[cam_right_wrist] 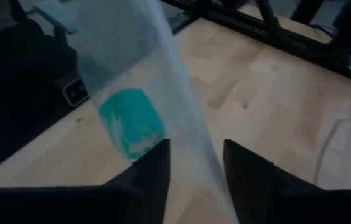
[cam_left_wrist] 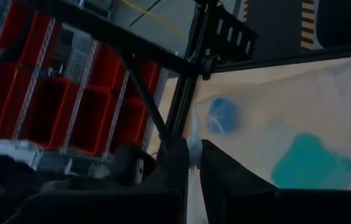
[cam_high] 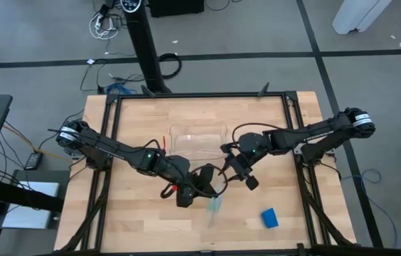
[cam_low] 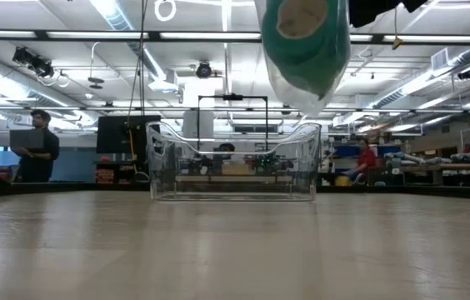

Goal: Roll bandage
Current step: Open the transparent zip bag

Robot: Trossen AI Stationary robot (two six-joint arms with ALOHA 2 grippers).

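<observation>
Left tool [cam_high: 202,188], at bench [cam_high: 136,227] centre: clamps shut on top of thin clear bag [cam_high: 215,206], holds it up off the wood. Right tool [cam_high: 239,173], just beside left tool: sits with fingers apart, bag film running between them, no clear pinch. Inside bag, below left tool: teal roll [cam_low: 302,42]. Bandage [cam_high: 269,217]: small blue roll flat on bench, beyond right tool toward front edge, apart from both tools. Behind both tools: clear tray [cam_high: 198,139].

Grey floor [cam_high: 371,71], ceiling strip lights [cam_low: 118,12], red bins [cam_left_wrist: 51,99].
</observation>
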